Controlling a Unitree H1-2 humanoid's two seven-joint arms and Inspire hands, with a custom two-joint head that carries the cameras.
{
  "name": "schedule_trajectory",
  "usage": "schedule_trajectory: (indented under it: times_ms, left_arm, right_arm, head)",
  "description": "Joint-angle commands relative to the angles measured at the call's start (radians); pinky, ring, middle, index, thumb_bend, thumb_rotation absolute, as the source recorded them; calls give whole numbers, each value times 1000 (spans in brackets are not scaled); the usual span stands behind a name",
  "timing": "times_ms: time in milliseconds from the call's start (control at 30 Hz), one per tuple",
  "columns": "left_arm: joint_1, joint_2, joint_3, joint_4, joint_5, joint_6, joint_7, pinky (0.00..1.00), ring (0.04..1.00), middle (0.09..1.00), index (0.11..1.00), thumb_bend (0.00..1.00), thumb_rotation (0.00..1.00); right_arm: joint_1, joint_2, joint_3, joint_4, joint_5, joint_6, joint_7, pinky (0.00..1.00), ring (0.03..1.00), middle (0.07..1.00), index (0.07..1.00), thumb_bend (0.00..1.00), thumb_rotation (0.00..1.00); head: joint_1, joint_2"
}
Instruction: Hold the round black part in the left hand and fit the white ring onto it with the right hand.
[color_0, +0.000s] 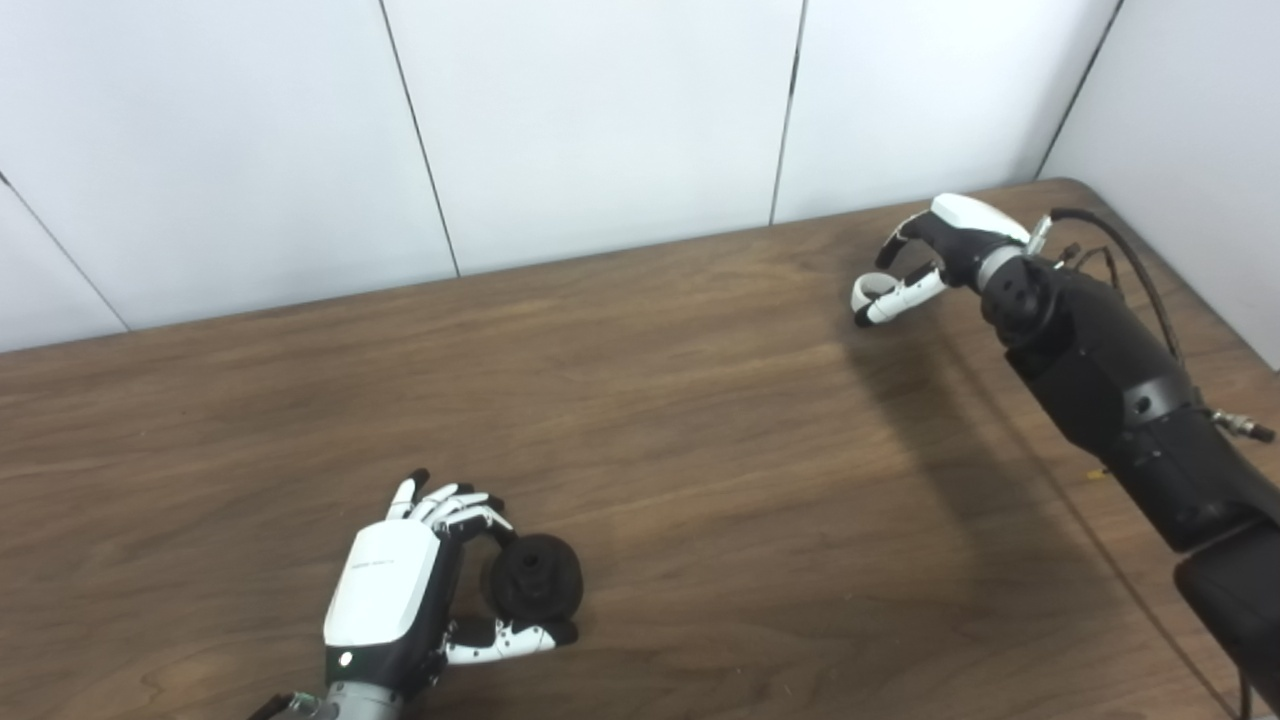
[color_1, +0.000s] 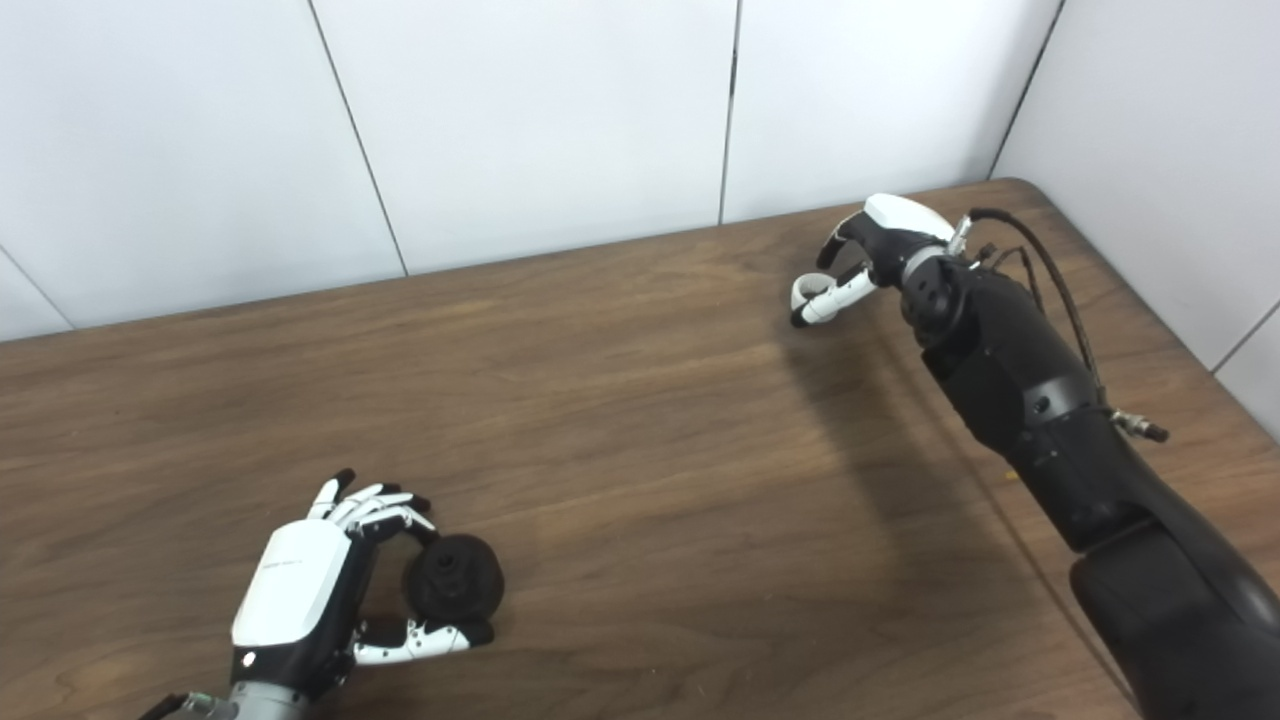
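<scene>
Left robot hand (color_0: 400, 590) cups the black part (color_0: 533, 577) loosely on the table (color_0: 700, 450), so it may roll off. Right robot hand (color_0: 925, 260) curls at the far edge, prob. pinching the ring (color_0: 872, 290); weak pinch = drop.

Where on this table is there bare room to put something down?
The wide middle of the table, between the left hand with the round black part and the right hand, is bare. So is the far left strip along the wall. The right edge is crowded by the arm.
</scene>
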Motion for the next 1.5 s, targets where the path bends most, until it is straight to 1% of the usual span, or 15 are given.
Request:
schedule_trajectory:
  times_ms: [0, 567, 833, 967, 1200, 1367, 1467]
  left_arm:
    - [22, 17, -7, -3, 16, 6, -42, 990, 851, 752, 482, 524, 50]
    - [29, 17, -4, -20, 24, 15, -57, 990, 854, 752, 482, 524, 50]
    - [31, 14, -2, -30, 23, 19, -68, 989, 855, 751, 482, 524, 50]
    - [35, 12, 0, -33, 19, 15, -64, 989, 852, 749, 482, 524, 50]
    - [38, 10, 1, -43, 19, 22, -77, 991, 855, 752, 482, 524, 50]
    - [41, 10, 2, -43, 20, 12, -66, 987, 847, 750, 482, 524, 50]
    - [42, 10, 2, -48, 21, 17, -74, 990, 849, 750, 482, 524, 50]
  right_arm:
    - [-56, -35, -9, -35, -16, -1, -2, 1000, 1000, 929, 689, 804, 359]
    - [-38, -34, -8, -40, -22, 3, 7, 1000, 1000, 929, 701, 791, 353]
    - [-37, -24, -8, -19, -19, -5, -10, 1000, 1000, 924, 694, 800, 350]
    - [-31, -14, -16, -11, -14, -7, -27, 1000, 1000, 918, 685, 821, 337]
    - [-27, -8, -19, -3, -12, -11, -36, 1000, 1000, 915, 685, 817, 328]
    - [-24, -6, -18, 2, -14, -9, -42, 1000, 1000, 915, 687, 814, 322]
    - [-20, -6, -16, -6, -16, -4, -38, 1000, 1000, 915, 689, 812, 323]
  head:
    - [0, 2]
    - [-1, 8]
    - [2, 11]
    - [5, 13]
    - [6, 15]
    - [8, 18]
    - [7, 19]
